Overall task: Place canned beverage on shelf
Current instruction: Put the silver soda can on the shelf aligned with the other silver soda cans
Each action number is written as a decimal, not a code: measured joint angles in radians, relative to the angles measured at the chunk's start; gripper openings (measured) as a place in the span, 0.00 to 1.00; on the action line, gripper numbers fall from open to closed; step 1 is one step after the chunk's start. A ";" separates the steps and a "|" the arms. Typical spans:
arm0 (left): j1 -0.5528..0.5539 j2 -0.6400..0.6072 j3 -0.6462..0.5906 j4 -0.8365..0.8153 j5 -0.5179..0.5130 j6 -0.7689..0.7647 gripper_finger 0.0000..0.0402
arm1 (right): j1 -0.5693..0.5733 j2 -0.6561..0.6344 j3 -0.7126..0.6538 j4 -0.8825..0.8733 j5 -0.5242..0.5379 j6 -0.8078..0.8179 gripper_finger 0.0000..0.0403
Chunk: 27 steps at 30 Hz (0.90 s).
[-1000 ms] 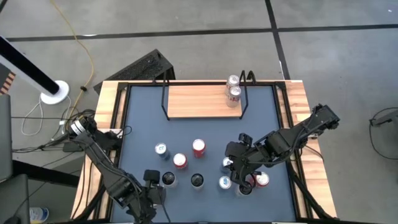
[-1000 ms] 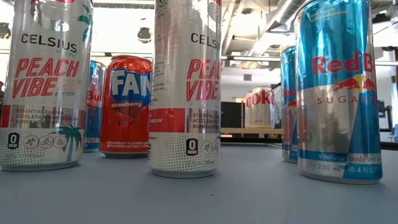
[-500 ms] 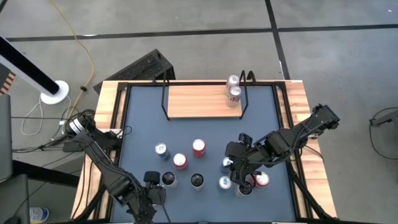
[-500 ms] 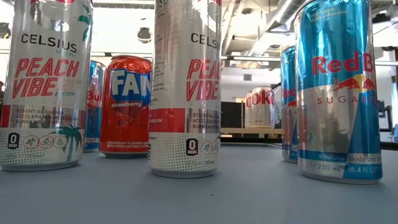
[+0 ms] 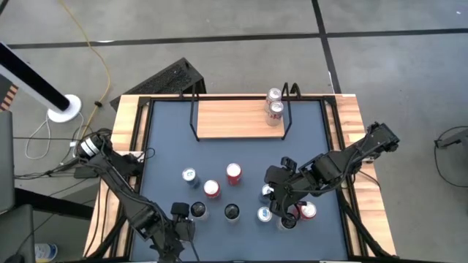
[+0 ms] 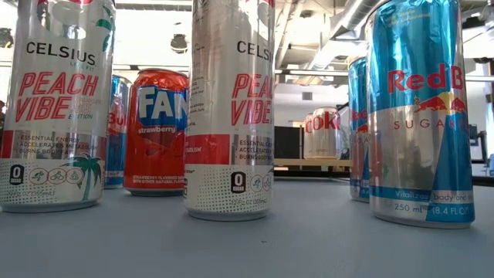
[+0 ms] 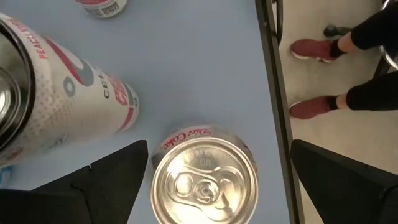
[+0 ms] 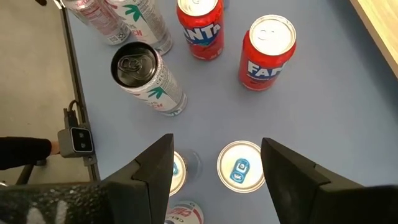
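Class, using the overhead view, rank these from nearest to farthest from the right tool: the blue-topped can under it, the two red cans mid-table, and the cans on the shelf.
1. Blue-topped can, directly below the right tool.
2. Red cans, mid-table, toward the left arm's side.
3. Shelf cans, at the shelf's right end, across the table.

Two dark jointed arms (image 5: 333,166) (black wedge fingers (image 8: 152,171))
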 joint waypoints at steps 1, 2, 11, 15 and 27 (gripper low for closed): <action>0.000 -0.008 -0.015 0.013 0.001 -0.001 0.96 | 0.000 0.000 0.000 0.001 0.000 0.000 0.56; 0.000 -0.017 -0.029 0.026 0.001 -0.005 0.96 | 0.000 0.000 0.000 0.001 0.000 0.000 0.56; 0.001 -0.038 -0.080 0.068 0.020 0.007 0.96 | -0.001 0.000 0.000 0.003 0.000 -0.005 0.56; 0.022 -0.038 -0.089 0.067 0.065 0.003 0.96 | -0.001 0.000 0.000 0.003 0.000 -0.005 0.56; 0.043 -0.036 -0.097 0.082 0.057 0.091 0.96 | -0.001 0.000 0.000 0.004 0.000 -0.008 0.56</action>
